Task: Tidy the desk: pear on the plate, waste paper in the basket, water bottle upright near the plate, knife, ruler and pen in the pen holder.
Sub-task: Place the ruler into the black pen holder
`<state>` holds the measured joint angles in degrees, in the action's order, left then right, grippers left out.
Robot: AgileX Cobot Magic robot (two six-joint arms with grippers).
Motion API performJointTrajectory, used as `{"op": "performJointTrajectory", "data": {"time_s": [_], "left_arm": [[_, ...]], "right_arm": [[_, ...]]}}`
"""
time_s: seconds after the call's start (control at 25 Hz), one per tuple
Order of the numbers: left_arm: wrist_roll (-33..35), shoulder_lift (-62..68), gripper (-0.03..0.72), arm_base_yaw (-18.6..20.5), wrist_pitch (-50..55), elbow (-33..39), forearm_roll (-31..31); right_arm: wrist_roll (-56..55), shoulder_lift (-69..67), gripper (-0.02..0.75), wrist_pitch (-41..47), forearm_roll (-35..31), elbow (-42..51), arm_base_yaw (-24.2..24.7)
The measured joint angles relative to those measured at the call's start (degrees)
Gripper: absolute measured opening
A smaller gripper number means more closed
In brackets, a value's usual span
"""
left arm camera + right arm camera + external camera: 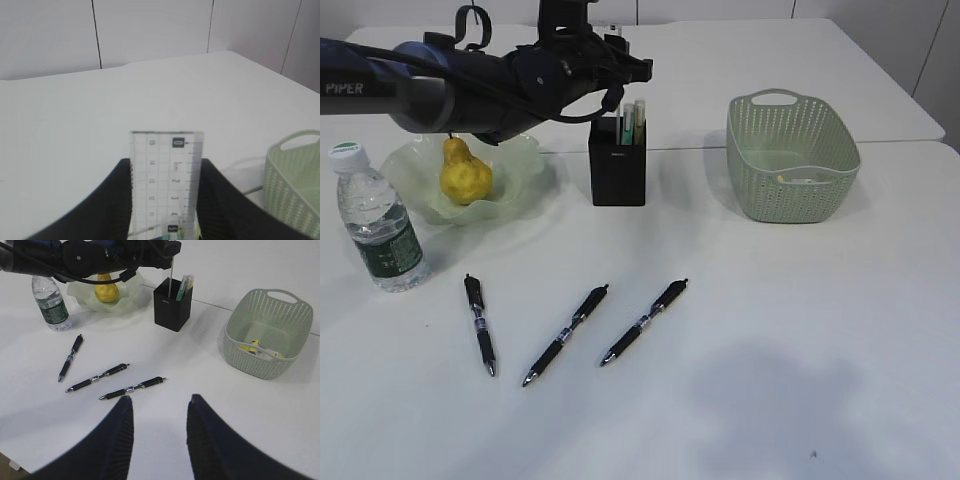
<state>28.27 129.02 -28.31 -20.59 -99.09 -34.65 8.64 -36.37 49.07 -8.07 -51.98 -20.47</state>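
My left gripper (165, 161) is shut on the clear ruler (166, 175), which stands upright between its fingers. In the exterior view this gripper (620, 95) hangs right over the black pen holder (617, 170), and the ruler's lower end reaches the holder's opening. A mint-green pen (628, 115) and the pale yellow knife (640, 115) stick out of the holder. The pear (465, 175) lies on the wavy green plate (525, 165). The water bottle (380, 230) stands upright left of the plate. Waste paper (255, 346) lies in the basket (790, 190). My right gripper (159, 397) is open over bare desk.
Three black pens (480, 325) (565, 335) (643, 322) lie loose on the white desk (770, 350) in front of the holder. The left arm (440, 85) stretches from the left edge over the plate. A seam between two tabletops runs behind the basket.
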Motion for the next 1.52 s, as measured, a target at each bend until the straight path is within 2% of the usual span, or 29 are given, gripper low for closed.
{"op": "performJointTrajectory", "data": {"time_s": [1.52], "left_arm": [[-0.21, 3.83, 0.275, 0.00, -1.64, 0.00, -0.11]], "right_arm": [[0.04, 0.00, 0.299, -0.35, 0.00, 0.00, 0.00]]}}
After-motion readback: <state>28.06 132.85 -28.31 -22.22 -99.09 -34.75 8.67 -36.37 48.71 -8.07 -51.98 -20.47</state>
